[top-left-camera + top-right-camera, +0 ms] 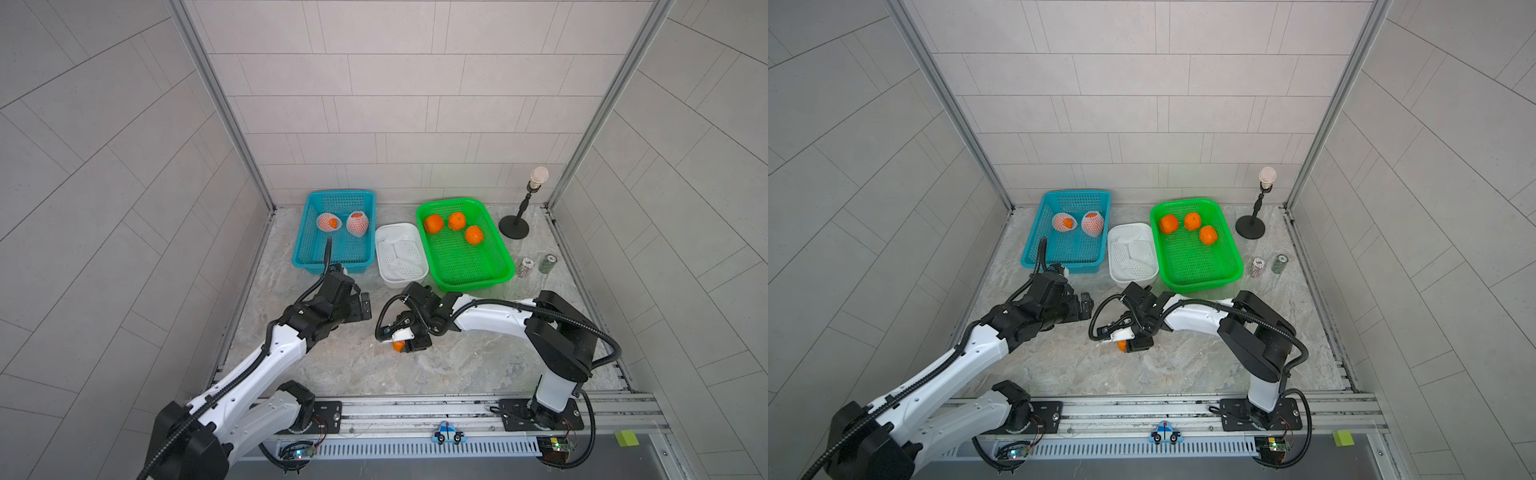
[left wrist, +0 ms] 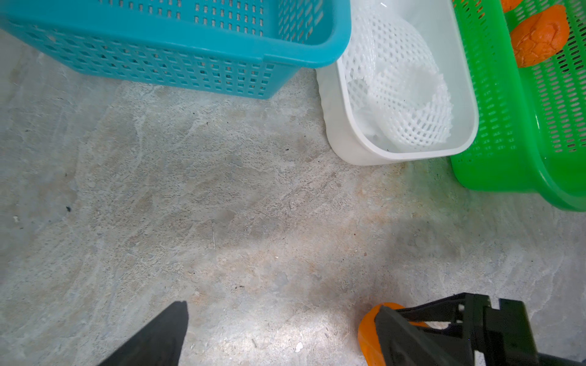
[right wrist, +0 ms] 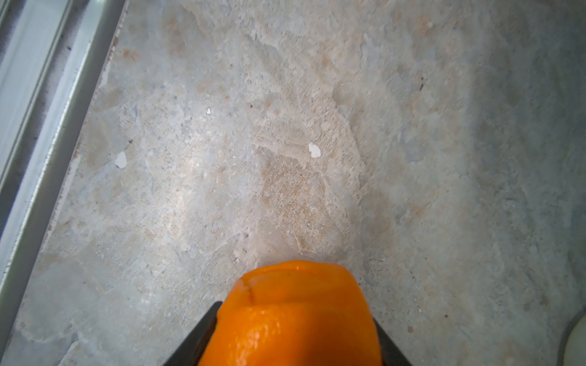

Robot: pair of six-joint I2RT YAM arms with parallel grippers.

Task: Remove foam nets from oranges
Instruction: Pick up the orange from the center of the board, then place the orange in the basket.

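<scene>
Centre of table [image 1: 457,365]: bare orange [image 3: 291,317] pinched between the fingers of the right gripper [image 1: 405,345], with contact on both sides and no net on it. Left gripper [image 1: 365,306] spread fully, nothing in it, hovering just in front of the blue basket [image 1: 302,232].

Still to strip: two netted oranges [image 1: 326,222] [image 1: 357,223] inside the blue basket, each with bare skin at an open end. Already bare: three oranges [image 1: 433,223] [image 1: 456,220] [image 1: 473,235] in the green basket [image 1: 473,286]. Shed nets [image 1: 401,253] heaped in the white tub [image 1: 397,284] between the baskets.

Handling, as a guess: fruit firm, round, apt to roll, easily dented by a hard squeeze. Hold across the widest part, gently. Nets soft, light, stretchy, snaggy. Pinch at a loose open end and peel away from the fruit, never mid-sleeve.

Surface: mottled stone look, flat, matt, flecked with white crumbs [image 3: 314,150]. Room: grey tiled walls [image 1: 395,104] on three sides, metal posts [image 1: 222,104] at the back corners, rail [image 1: 415,409] along the front. Beside the green basket: two chip stacks [image 1: 527,266], small stand [image 1: 515,226].
</scene>
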